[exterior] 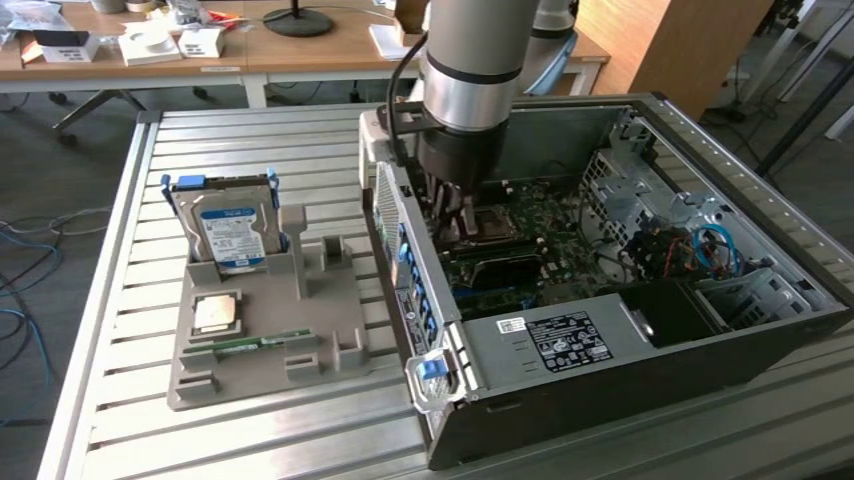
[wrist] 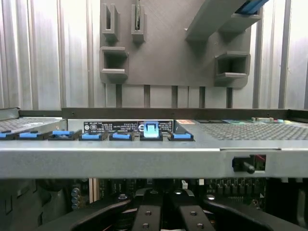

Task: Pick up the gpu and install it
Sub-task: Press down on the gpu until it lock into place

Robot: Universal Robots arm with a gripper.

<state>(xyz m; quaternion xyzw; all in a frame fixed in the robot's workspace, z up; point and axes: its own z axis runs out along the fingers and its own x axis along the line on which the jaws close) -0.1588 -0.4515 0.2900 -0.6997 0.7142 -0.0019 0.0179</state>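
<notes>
Inside the open computer case (exterior: 627,300), the gripper (exterior: 461,215) reaches straight down from a vertical arm toward the motherboard (exterior: 534,240), near the case's rear wall. The fingers (wrist: 147,216) stand together; whether they clamp the gpu cannot be told, and no dark card is distinguishable between them. Beside the case, on the slatted desk (exterior: 120,300), a grey holder tray (exterior: 267,330) carries the hard drive (exterior: 230,230) and a memory stick (exterior: 247,346). A gpu card is judged light, stiff and fragile, best pinched along its bare upper edge, clear of components and contacts.
</notes>
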